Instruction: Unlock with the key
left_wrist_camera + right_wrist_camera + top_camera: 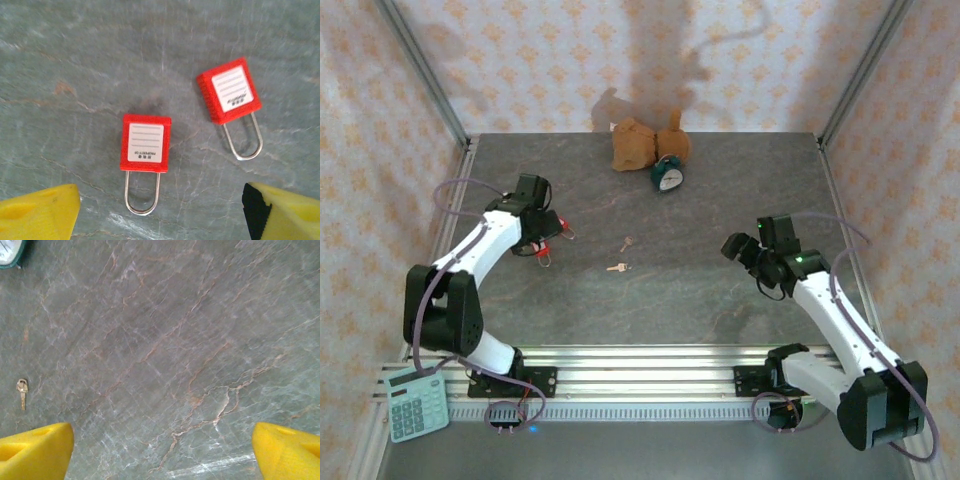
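Your left claw (159,207) hangs spread wide over a red plastic padlock (145,143) labelled "PROPERTY OF"; your right claw (160,450) gapes too, a small brass key (22,391) lying nearby.

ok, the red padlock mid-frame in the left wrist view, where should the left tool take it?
Probably take the padlock by its red body, pinched across its two side faces, coming straight down. It lies flat, label up. The body is a thick block, while the shackle is thin wire and would likely slip. The left tool is open above it.
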Action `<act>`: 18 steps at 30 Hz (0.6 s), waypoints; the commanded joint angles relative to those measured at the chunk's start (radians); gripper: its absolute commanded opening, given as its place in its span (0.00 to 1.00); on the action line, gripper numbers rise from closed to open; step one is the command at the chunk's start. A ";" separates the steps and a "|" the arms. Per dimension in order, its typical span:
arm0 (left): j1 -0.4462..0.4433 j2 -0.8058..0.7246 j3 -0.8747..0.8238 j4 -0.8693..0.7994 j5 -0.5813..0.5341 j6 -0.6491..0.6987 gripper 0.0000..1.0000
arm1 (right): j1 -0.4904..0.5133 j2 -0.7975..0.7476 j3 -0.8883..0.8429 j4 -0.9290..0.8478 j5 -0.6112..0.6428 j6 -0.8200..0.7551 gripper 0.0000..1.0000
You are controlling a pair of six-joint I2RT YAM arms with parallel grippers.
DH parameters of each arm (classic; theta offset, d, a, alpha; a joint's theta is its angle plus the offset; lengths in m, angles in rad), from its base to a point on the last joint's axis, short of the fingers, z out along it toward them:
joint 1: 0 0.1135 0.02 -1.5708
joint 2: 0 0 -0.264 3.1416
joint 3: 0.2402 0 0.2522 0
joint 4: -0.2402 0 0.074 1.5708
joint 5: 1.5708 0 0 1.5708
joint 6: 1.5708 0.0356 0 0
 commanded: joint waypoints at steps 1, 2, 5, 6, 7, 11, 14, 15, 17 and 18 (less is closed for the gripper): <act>0.000 0.049 0.023 -0.064 -0.039 0.002 0.85 | 0.048 0.048 0.030 0.026 0.012 0.012 0.91; 0.000 0.060 0.022 -0.063 -0.042 0.003 0.84 | 0.066 0.066 0.043 0.028 0.022 0.011 0.90; 0.000 0.091 0.024 -0.064 -0.058 0.001 0.84 | 0.124 0.118 0.076 0.043 0.045 0.019 0.89; 0.001 0.102 0.026 -0.065 -0.062 0.003 0.84 | 0.145 0.135 0.082 0.055 0.053 0.024 0.88; 0.000 0.113 0.028 -0.068 -0.066 0.006 0.83 | 0.168 0.152 0.089 0.066 0.062 0.029 0.87; 0.002 0.150 0.038 -0.068 -0.083 0.014 0.81 | 0.262 0.246 0.130 0.095 0.076 0.047 0.84; 0.012 0.175 0.037 -0.050 -0.081 0.019 0.78 | 0.326 0.318 0.173 0.101 0.079 0.052 0.82; 0.017 0.185 0.038 -0.043 -0.073 0.021 0.77 | 0.341 0.336 0.187 0.101 0.079 0.052 0.82; 0.023 0.203 0.039 -0.029 -0.053 0.025 0.76 | 0.362 0.356 0.204 0.100 0.088 0.052 0.81; 0.026 0.211 0.038 -0.021 -0.048 0.027 0.75 | 0.369 0.365 0.210 0.101 0.091 0.052 0.81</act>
